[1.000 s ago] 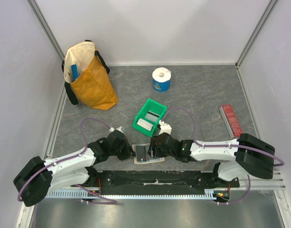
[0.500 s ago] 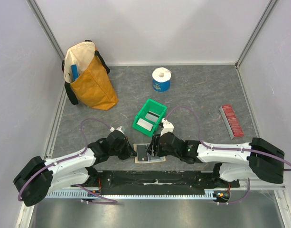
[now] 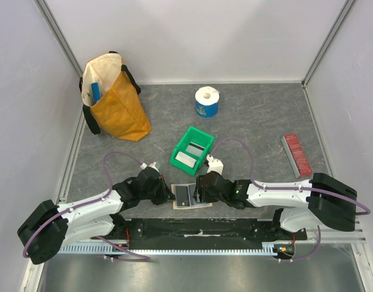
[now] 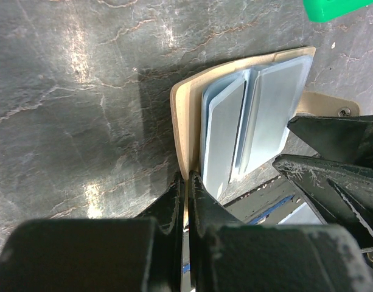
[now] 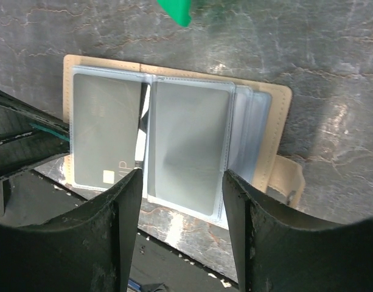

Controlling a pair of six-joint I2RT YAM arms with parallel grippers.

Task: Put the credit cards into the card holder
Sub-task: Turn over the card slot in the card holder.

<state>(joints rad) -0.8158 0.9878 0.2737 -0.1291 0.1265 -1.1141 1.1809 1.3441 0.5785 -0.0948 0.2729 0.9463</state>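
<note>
The tan card holder (image 3: 177, 206) lies open at the table's near edge, clear pockets up; it also shows in the left wrist view (image 4: 185, 115) and the right wrist view (image 5: 278, 115). A grey card (image 5: 106, 137) with a gold chip sits in its left pocket. The pocket (image 5: 189, 143) beside it looks pale. My left gripper (image 3: 171, 193) is shut on the holder's left cover edge (image 4: 187, 179). My right gripper (image 3: 199, 193) is open and empty just above the holder's near side (image 5: 180, 176). Two pale credit cards (image 3: 186, 159) lie in the green bin.
The green bin (image 3: 205, 137) stands just behind the holder. A yellow bag (image 3: 116, 103) is at the back left, a blue-and-white roll (image 3: 206, 101) at the back centre, a red ridged strip (image 3: 296, 154) at the right. The black rail (image 3: 198, 228) borders the near edge.
My right arm's elbow swung out to the right and partly back, and its gripper shifted slightly over the holder. The left gripper and the holder have stayed put.
</note>
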